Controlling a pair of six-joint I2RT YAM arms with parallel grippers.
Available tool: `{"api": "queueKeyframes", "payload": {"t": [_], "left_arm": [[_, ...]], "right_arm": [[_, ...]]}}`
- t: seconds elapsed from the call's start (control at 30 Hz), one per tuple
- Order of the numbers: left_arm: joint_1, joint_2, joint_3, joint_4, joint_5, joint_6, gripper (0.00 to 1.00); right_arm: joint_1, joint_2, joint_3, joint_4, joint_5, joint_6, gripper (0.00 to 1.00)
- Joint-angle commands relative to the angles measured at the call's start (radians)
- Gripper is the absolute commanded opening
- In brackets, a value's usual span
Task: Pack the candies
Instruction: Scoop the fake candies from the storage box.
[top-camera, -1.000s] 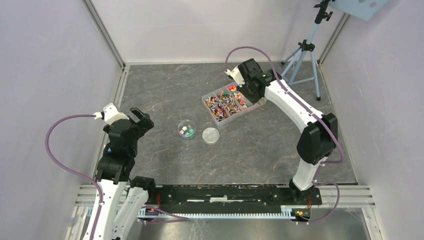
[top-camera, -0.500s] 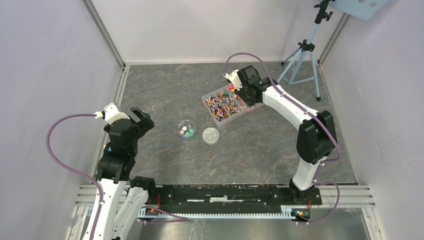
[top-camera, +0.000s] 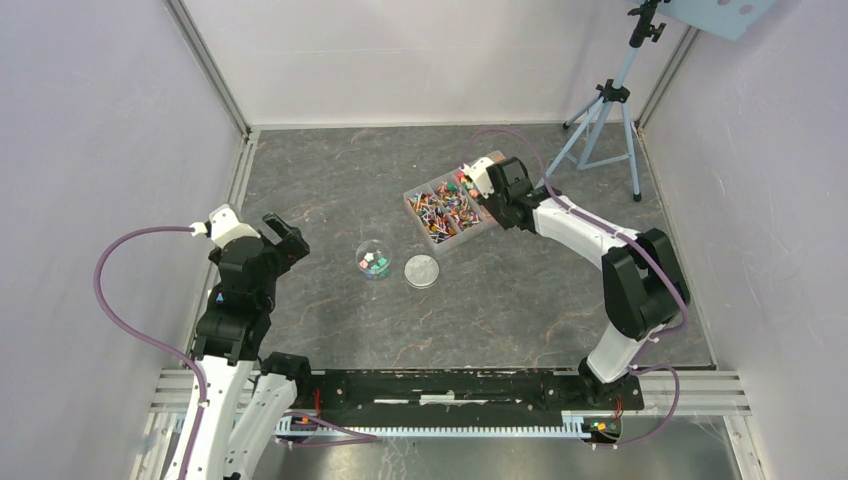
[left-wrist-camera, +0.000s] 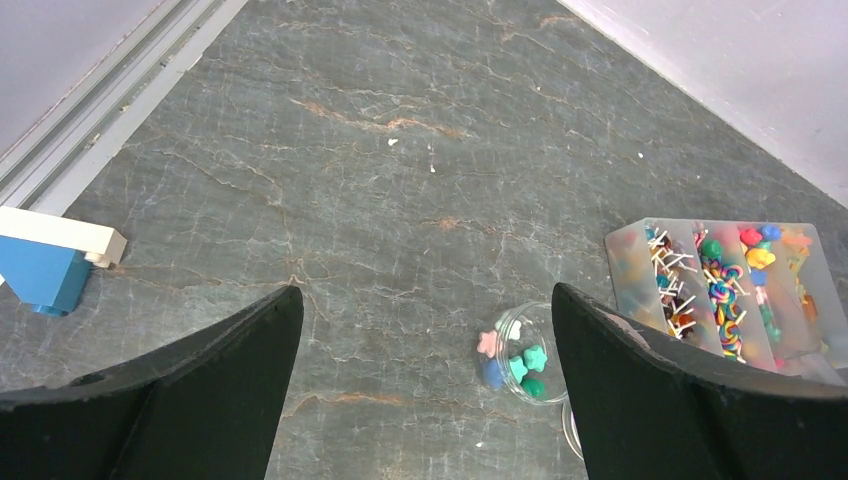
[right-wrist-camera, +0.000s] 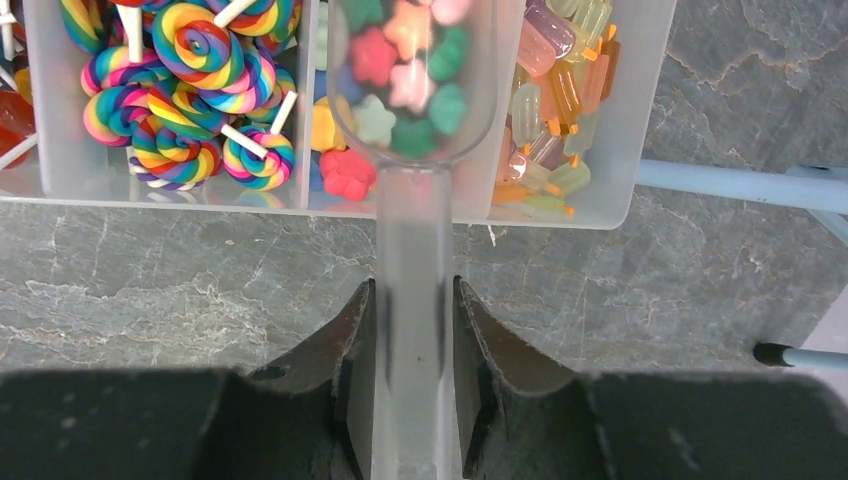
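The candies (top-camera: 450, 205) fill a clear divided tray (top-camera: 410, 197): lollipops (right-wrist-camera: 190, 60), star sweets (right-wrist-camera: 345, 172) and translucent ice-lolly-shaped sweets (right-wrist-camera: 545, 90). My right gripper (right-wrist-camera: 411, 290) is shut on the handle of a clear plastic scoop (right-wrist-camera: 412, 80), whose bowl holds several star sweets over the tray's star compartment. A small clear jar (top-camera: 374, 259) with a few star sweets stands left of the round grey lid (top-camera: 422, 271); the jar also shows in the left wrist view (left-wrist-camera: 520, 355). My left gripper (left-wrist-camera: 425, 300) is open and empty, well left of the jar.
A tripod (top-camera: 600, 110) stands at the back right, one leg (right-wrist-camera: 740, 185) close behind the tray. A blue and white block (left-wrist-camera: 45, 260) lies near the left rail. Walls close in on both sides.
My right gripper has come down with the scoop over the tray. The left arm has not moved.
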Motion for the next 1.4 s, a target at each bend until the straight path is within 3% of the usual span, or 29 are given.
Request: {"api": "queueKeyframes", "payload": {"t": [0.0, 0.47, 1.03, 1.37], "left_arm": [[-0.003, 0.004, 0.009, 0.029, 0.008, 0.037, 1.00], [-0.004, 0.003, 0.013, 0.025, 0.007, 0.037, 1.00], [-0.004, 0.002, 0.014, 0.022, 0.002, 0.037, 1.00], [-0.004, 0.002, 0.014, 0.020, 0.000, 0.036, 1.00]], "right_arm": [[-0.015, -0.056, -0.084, 0.147, -0.062, 0.025, 0.00], [-0.040, -0.013, -0.083, 0.232, -0.129, 0.044, 0.00], [-0.098, -0.130, -0.363, 0.521, -0.219, 0.095, 0.00], [-0.123, -0.207, -0.453, 0.604, -0.262, 0.121, 0.00]]}}
